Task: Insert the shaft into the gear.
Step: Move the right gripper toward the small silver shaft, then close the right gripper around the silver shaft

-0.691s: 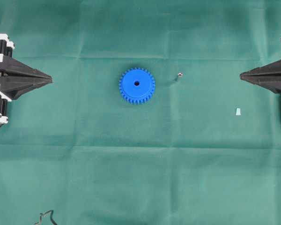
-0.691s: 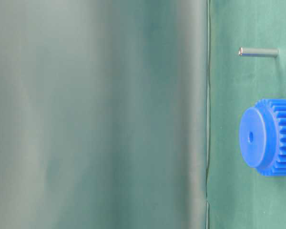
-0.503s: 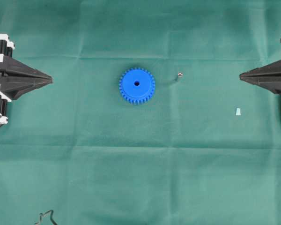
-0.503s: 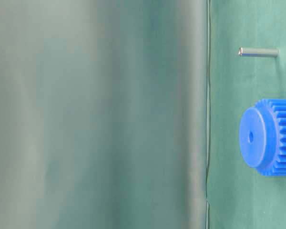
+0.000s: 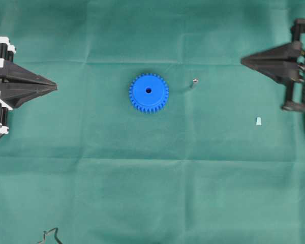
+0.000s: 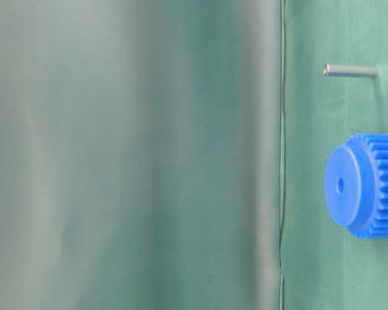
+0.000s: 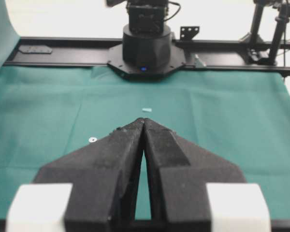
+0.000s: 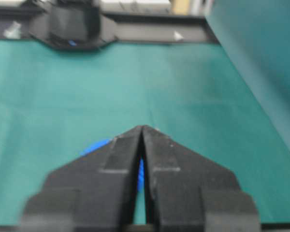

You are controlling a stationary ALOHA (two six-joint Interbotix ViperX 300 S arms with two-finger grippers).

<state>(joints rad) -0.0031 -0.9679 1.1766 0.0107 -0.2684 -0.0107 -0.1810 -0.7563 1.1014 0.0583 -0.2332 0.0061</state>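
On green cloth (image 5: 142, 168), toothed blue gear (image 5: 148, 92)

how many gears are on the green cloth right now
1. The gear lies flat near the middle of the cloth, hole up, with the shaft standing apart beside it. Nothing in these views looks able to hide another.

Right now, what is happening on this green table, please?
Nothing is held. The blue gear lies flat on the green cloth, and the small metal shaft stands upright beside it, apart from it. The left gripper and the right gripper are both shut, at opposite edges, pointing toward the middle.
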